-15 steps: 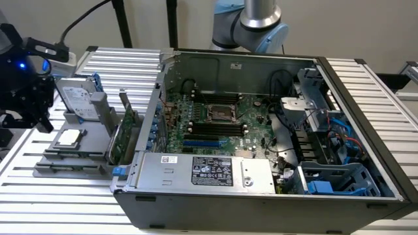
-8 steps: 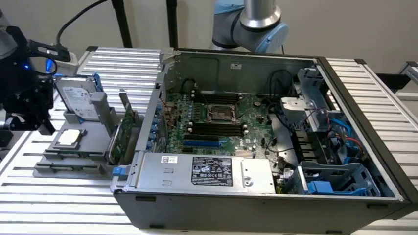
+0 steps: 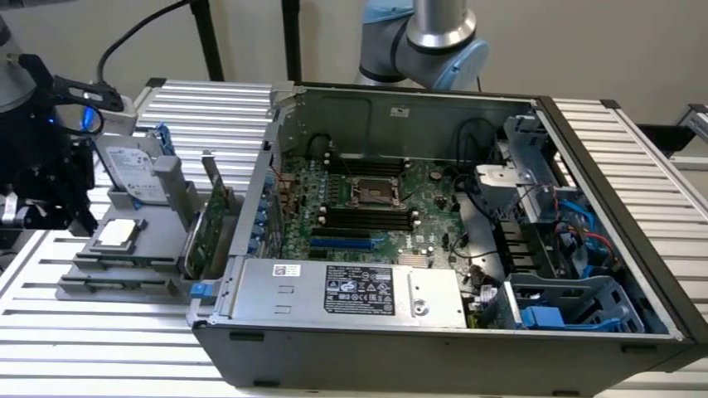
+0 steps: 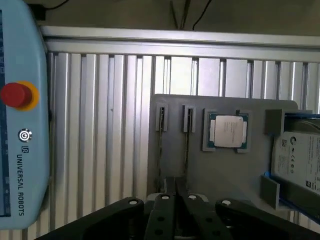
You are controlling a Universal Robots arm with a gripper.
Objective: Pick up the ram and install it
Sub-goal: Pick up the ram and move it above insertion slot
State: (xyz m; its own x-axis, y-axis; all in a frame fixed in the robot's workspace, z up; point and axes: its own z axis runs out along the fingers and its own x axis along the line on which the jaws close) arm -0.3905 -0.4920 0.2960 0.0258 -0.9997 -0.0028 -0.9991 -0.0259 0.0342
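My gripper point(image 4: 175, 187) hangs over the near part of a grey holder tray point(image 4: 200, 165), fingers pressed together with nothing showing between them. In the exterior view the gripper point(image 3: 45, 207) is at the far left, beside the tray point(image 3: 111, 278). Two narrow grooves point(image 4: 161, 145) in the tray run on either side of the fingertips, each showing a thin dark edge; I cannot tell whether either is the ram. The open computer case point(image 3: 443, 332) lies at the centre, and its motherboard's black memory slots point(image 3: 360, 220) are exposed.
The tray also carries a processor chip point(image 4: 227, 131), a hard drive point(image 4: 300, 160) and an upright green expansion card point(image 3: 210, 228). A teach pendant point(image 4: 20, 125) lies on the slatted aluminium table point(image 4: 110, 125). Cables and drive cages fill the case at the exterior view's right.
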